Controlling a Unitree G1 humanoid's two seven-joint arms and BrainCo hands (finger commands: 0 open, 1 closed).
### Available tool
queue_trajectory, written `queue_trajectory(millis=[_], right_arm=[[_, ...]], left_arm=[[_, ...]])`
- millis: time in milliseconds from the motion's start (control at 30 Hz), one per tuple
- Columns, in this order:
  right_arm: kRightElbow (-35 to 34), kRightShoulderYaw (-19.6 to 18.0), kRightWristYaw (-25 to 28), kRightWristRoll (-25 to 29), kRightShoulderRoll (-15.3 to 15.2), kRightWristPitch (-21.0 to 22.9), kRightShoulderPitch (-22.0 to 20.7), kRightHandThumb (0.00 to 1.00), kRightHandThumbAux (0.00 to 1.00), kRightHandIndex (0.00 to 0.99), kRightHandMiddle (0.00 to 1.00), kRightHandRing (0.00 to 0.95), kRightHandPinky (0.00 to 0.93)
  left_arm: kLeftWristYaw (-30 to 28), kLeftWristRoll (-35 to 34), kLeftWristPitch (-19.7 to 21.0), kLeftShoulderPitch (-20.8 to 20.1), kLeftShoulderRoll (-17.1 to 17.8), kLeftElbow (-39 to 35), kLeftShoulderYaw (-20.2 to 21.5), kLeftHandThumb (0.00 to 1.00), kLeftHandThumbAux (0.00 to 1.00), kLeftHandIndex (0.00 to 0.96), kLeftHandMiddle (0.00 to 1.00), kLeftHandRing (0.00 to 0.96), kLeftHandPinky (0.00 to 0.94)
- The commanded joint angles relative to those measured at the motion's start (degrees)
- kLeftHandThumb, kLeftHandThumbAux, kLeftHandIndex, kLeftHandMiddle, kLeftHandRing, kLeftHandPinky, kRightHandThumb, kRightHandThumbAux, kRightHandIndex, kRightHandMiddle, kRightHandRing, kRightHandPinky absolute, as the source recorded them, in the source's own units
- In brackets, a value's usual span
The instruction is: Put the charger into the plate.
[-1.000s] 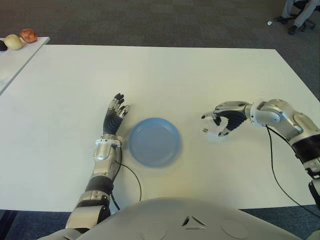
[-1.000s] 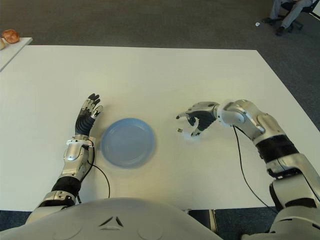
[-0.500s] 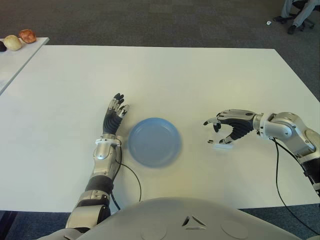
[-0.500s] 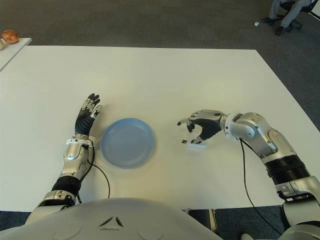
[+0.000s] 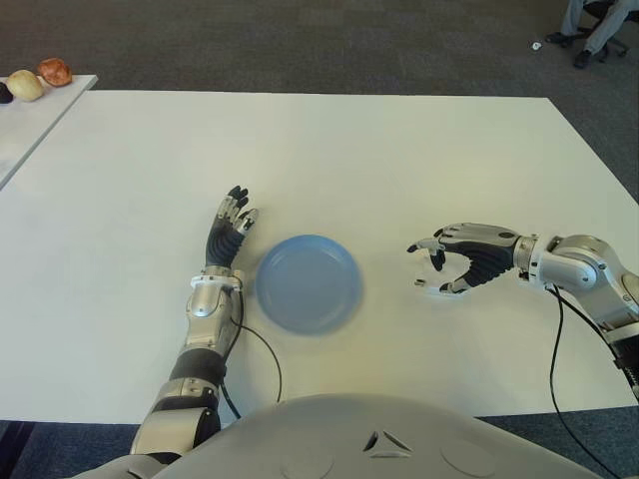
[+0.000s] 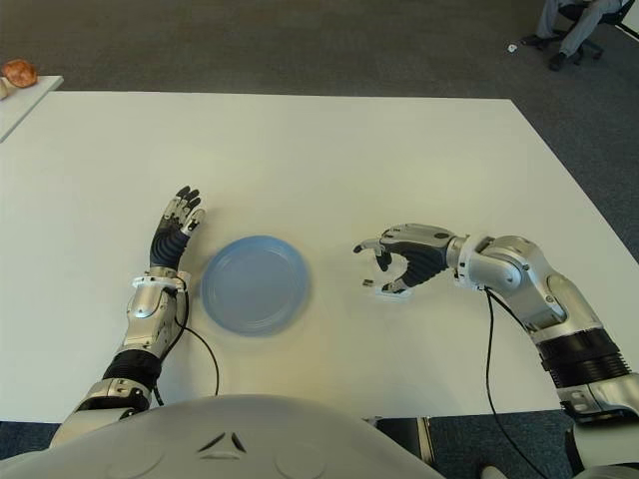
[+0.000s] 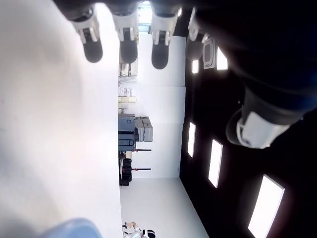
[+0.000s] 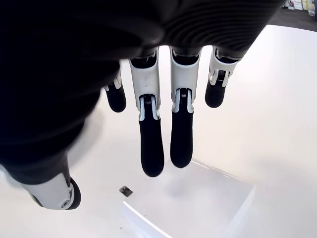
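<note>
The blue plate lies on the white table, near its front middle. The small white charger lies on the table right of the plate, a short way from its rim. My right hand arches over the charger, thumb apart from the fingers. In the right wrist view its fingers hang straight down just above the charger without closing on it. My left hand shows flat beside the plate, on its left, fingers stretched out and holding nothing.
A second table stands at the far left with round food items on it. Black cables trail from my right arm and my left arm. A seated person's legs show at the far right.
My right hand has moved toward the near right and lower, and the charger has shifted with it. The charger now lies on the table under the fingers. The left hand and the plate have stayed put.
</note>
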Motion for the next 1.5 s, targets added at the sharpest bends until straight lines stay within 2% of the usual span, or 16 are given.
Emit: queue_trajectory(millis=[33,100,200,500,900,1100,1333,1500], right_arm=[[-0.05,-1.81,-2.71,1.01,2.01,-1.27,1.91,0.0,0.606,0.074,0.295,0.249,0.012],[-0.2,-2.8,-4.37,0.94,3.08,-0.97,2.75,0.0,0.574,0.058,0.226,0.175,0.005],[-0.07,-4.16,-6.82,1.17,4.61,-1.21,3.88,0.0,0.53,0.048,0.165,0.114,0.005],[0.84,-6.06,-12.52,-0.6,7.07,-5.14,5.41,0.0,0.443,0.019,0.06,0.016,0.0],[3.88,-8.06,-21.23,-5.59,9.03,-10.74,7.25,0.007,0.382,0.0,0.001,0.0,0.0],[3.33,-9.26,-24.52,-7.99,9.83,-10.16,9.16,0.049,0.341,0.0,0.0,0.0,0.0],[2.05,-9.91,-25.5,-9.04,10.76,-8.24,11.73,0.096,0.271,0.0,0.0,0.0,0.0],[3.68,-9.68,-27.59,-11.64,11.43,-7.57,12.85,0.121,0.219,0.0,0.0,0.0,0.0]], left_arm=[[0.16,0.39,4.43,3.75,-0.41,4.5,0.11,0.0,0.53,0.054,0.11,0.088,0.082],[0.22,0.56,4.33,3.82,-0.34,4.52,0.04,0.0,0.53,0.052,0.109,0.086,0.077],[0.37,0.84,4.07,3.82,-0.26,4.66,-0.05,0.0,0.529,0.052,0.107,0.083,0.073],[-0.17,0.56,3.53,3.77,-0.15,5.1,0.05,0.0,0.528,0.051,0.105,0.079,0.073],[-1.22,-0.2,1.63,3.28,0.05,6.82,0.48,0.0,0.532,0.054,0.101,0.079,0.078],[-1.14,0.05,1.75,2.89,0.3,7.47,0.57,0.0,0.541,0.063,0.109,0.087,0.092],[-1.39,-0.04,1.67,2.47,0.62,8.26,0.79,0.0,0.55,0.062,0.108,0.088,0.086],[-1.6,-0.02,1.42,2.25,0.78,8.75,1.03,0.0,0.54,0.059,0.104,0.084,0.078]])
